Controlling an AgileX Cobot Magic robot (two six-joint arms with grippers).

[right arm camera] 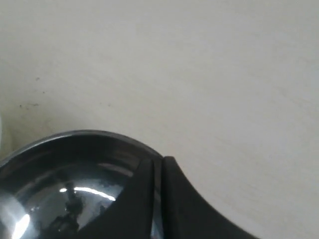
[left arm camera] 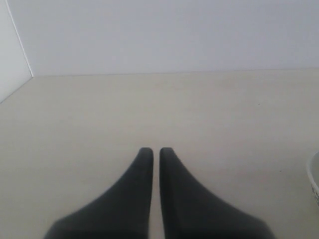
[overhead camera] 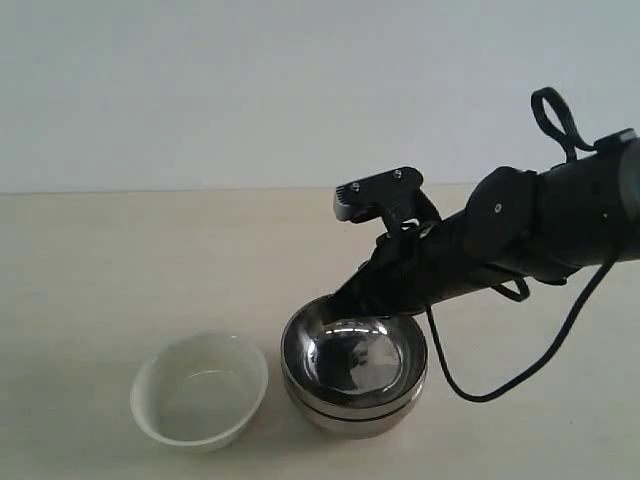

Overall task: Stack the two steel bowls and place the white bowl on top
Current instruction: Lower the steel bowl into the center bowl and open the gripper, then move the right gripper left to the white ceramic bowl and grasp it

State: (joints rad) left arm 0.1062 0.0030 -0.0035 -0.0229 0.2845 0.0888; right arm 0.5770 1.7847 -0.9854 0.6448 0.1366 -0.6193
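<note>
The two steel bowls sit nested near the table's front, the upper steel bowl (overhead camera: 355,352) inside the lower steel bowl (overhead camera: 350,415). My right gripper (overhead camera: 347,305) reaches down from the right. It is shut on the far rim of the upper steel bowl (right arm camera: 75,169), one finger inside the rim and one outside. The white bowl (overhead camera: 200,388) stands upright and empty just left of the stack, apart from it. A sliver of the white bowl's rim (left arm camera: 315,185) shows in the left wrist view. My left gripper (left arm camera: 155,149) is shut on nothing, over bare table away from the bowls.
A black cable (overhead camera: 520,370) hangs in a loop from the right arm down to the right of the stack. The beige table (overhead camera: 120,270) runs back to a pale wall. The left arm is outside the exterior view.
</note>
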